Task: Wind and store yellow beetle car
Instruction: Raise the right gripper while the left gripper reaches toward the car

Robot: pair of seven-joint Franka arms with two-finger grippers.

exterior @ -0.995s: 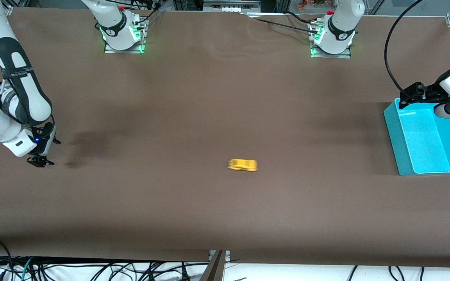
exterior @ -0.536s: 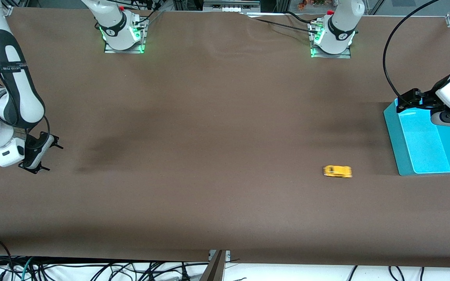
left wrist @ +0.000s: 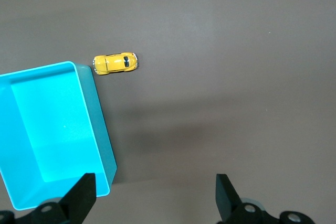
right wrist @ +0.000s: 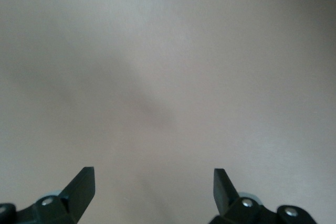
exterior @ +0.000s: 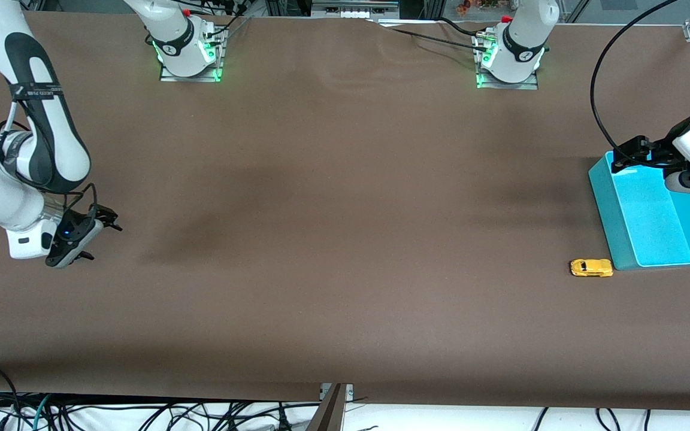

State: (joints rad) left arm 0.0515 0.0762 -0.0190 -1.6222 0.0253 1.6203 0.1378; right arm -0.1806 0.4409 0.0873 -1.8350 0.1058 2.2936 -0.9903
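Two arms are reaching out over the brown table [exterior: 345, 239], each toward its own end, and both are empty-handed. From its base along the table's edge farthest from the front camera, the left arm is extending to the left arm's end of the table, its white wrist tilted so that the left gripper [exterior: 629, 152] is hanging over the corner of the turquoise bin [exterior: 608, 209] farthest from the front camera. In the left wrist view its two black fingers [left wrist: 84, 195] are standing wide apart with nothing between them. The yellow beetle car [exterior: 591, 267] is sitting on its wheels on the table, just beside the bin's corner nearest the front camera, on the side facing the right arm's end; whether it is touching the bin wall cannot be told. The right arm is bending sharply at the elbow well apart from the bin, at the right arm's end of the table, with its forearm angled downward. The right gripper [exterior: 102, 233] is hovering low over bare tabletop, its fingers [right wrist: 79, 187] spread fully apart and gripping nothing.
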